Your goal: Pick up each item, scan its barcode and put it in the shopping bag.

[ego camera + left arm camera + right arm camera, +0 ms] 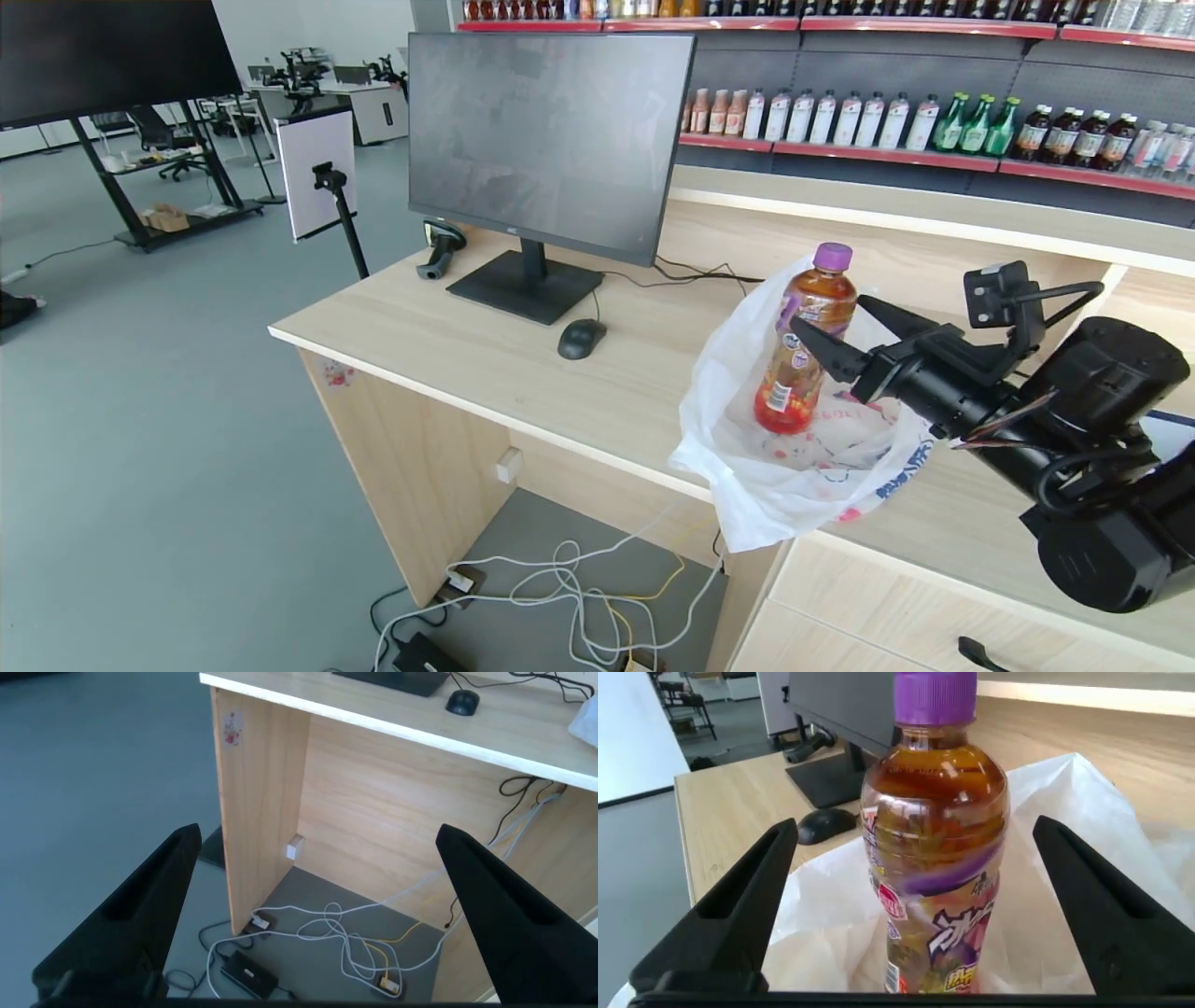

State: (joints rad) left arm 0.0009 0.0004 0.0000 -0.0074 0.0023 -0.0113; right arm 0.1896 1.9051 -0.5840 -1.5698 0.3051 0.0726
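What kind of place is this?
Likely a shop checkout, perhaps a mock one: shelves of drinks behind a wooden counter, a barcode scanner beside the monitor, and a shopping bag.

One bottle (792,387), one bag (747,471), one monitor (551,140), one mouse (581,338), one scanner (439,250).

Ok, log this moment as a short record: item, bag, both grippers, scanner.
item: purple-capped bottle, upright inside the bag
bag: white shopping bag, open, at the counter's front edge
right gripper: open, fingers either side of the bottle, not touching
left gripper: open, empty, facing the space under the counter
scanner: on the counter, left of the monitor
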